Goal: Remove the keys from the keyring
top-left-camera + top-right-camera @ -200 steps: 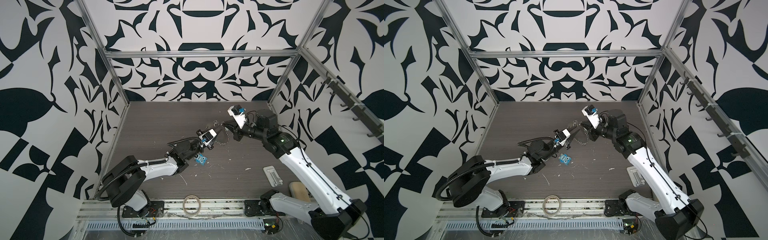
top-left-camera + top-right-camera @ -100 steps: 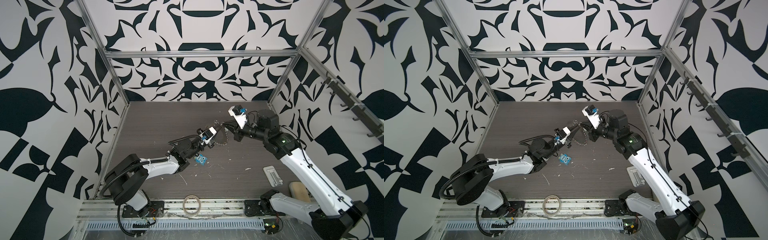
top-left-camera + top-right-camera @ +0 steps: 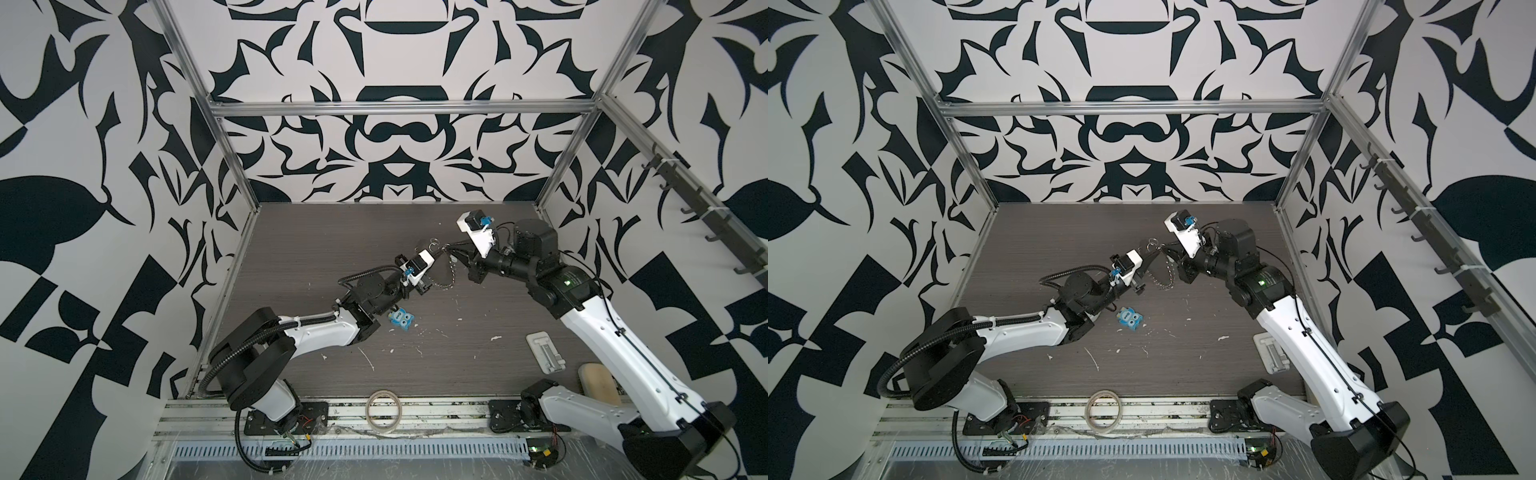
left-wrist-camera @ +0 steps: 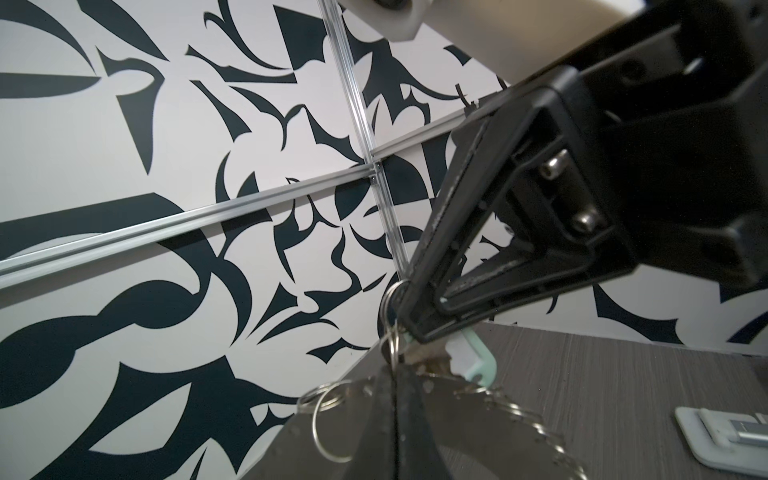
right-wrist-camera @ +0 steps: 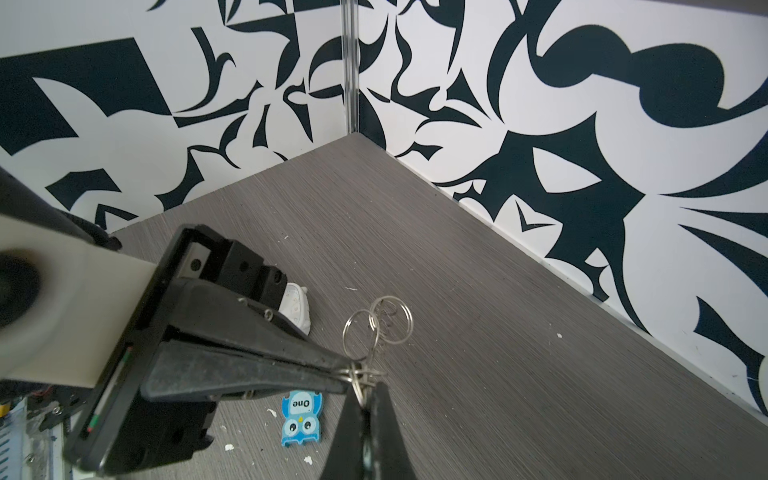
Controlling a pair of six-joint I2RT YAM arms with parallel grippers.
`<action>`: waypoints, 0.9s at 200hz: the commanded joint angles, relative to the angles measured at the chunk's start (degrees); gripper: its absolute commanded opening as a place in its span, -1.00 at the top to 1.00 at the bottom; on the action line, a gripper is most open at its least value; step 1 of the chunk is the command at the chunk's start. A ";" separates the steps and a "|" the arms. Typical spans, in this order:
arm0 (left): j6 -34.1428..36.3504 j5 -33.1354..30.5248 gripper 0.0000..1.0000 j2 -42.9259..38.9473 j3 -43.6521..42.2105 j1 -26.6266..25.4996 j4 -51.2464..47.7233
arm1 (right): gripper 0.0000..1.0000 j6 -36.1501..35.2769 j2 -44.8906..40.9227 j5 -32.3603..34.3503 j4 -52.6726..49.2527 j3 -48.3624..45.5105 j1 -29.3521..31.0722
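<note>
Left gripper [image 5: 348, 370] and right gripper [image 4: 407, 322] are both pinched shut on little wire rings of the keyring [image 3: 448, 277]. We hold it up in the air over the middle of the table [image 3: 324, 249], a bit to the far side. We see the keys [image 4: 471, 357], with their white tag, just under the right gripper's tip, and we think they hang on a ring, so nothing is off yet and we must slide them free.
</note>
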 commanded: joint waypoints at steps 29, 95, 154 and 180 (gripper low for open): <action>-0.11 0.14 1.00 -5.68 8.41 0.48 -22.24 | 1.00 -7.25 0.98 6.58 -5.33 3.27 1.41; 0.13 1.24 1.00 -5.01 15.83 0.74 -35.42 | 1.00 -11.83 3.80 12.43 -9.11 4.16 6.48; -1.33 4.33 1.00 -5.13 17.55 1.25 -37.32 | 1.00 -12.60 3.96 11.27 -8.18 4.28 6.67; -1.80 4.98 1.00 -6.03 14.37 1.94 -33.31 | 1.00 -10.15 2.93 7.33 -6.42 6.21 5.07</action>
